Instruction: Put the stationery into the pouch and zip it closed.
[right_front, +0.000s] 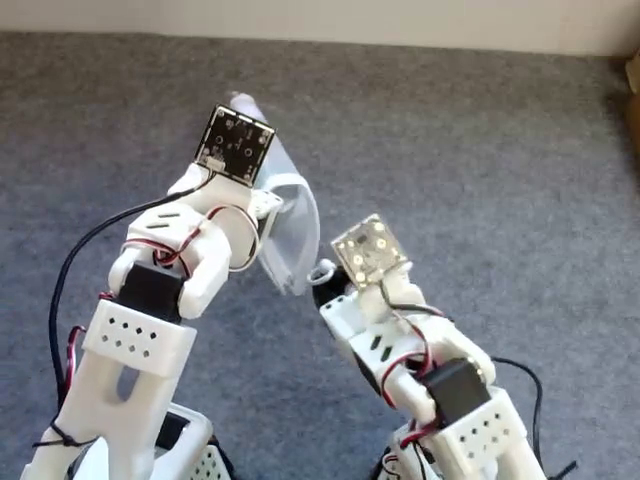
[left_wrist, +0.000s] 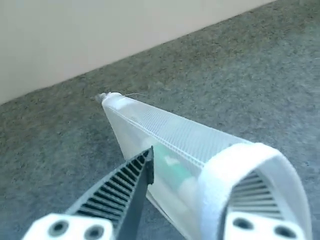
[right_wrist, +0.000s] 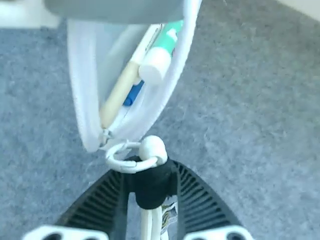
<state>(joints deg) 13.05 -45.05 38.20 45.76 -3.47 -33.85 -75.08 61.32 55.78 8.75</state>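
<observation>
Slippage is the risk closest in. The right arm's jaws are pinched on the black zipper pull (right_wrist: 150, 186), with its white bead (right_wrist: 152, 150) and ring (right_wrist: 121, 161) just beyond their tips. We judge that the small tab could slide out if it is dragged at an angle to the zipper line.

Just past the ring the pouch (right_wrist: 82, 107) gapes open. A green-and-white marker (right_wrist: 161, 55), a beige pen (right_wrist: 119, 92) and a blue item (right_wrist: 132, 96) lie inside, close to the rim. If one of them pokes across the teeth, the slider would likely jam on it.

Farther off, the left arm's jaws are part open around the pouch, its body between them and the white mouth rim looped over one jaw. A hard tug from the right could drag it off those jaws, or the soft mesh could fold instead of letting the slider run.

The left arm (right_front: 165, 290) is raised and bent, and the pouch appears lifted off the grey carpet (right_front: 480, 130), its closed end pointing away from the jaws. The right arm (right_front: 420, 350) sits lower, its wrist turned toward the pouch's open corner.
</observation>
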